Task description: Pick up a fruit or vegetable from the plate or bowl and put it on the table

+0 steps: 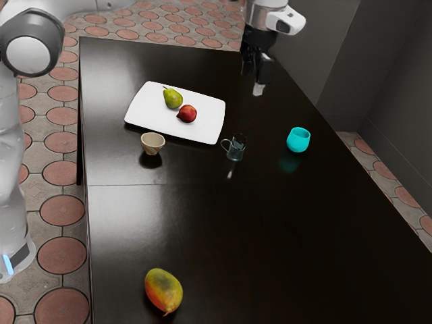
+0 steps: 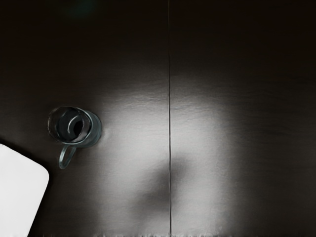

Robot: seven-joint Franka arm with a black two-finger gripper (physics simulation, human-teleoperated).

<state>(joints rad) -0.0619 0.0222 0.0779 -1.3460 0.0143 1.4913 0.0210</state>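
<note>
In the exterior view, a mango is lying lower left on the table. Near center, a glass mug is standing. Upper left — on the white plate — a red fruit and a pear are resting. Upper right, your fingers are hanging apart, released.

Our arm arches high, with our gripper hanging nose-down.
Our pale arm climbs along the exterior view's left edge, a blue light strip glowing low on it, up to a big round joint; from there a link runs toward the exterior view's right and slips out past the top edge. We come back into sight at our silvery wrist, a white camera housing jutting from its side, and below it our black gripper points downward in midair.
</note>
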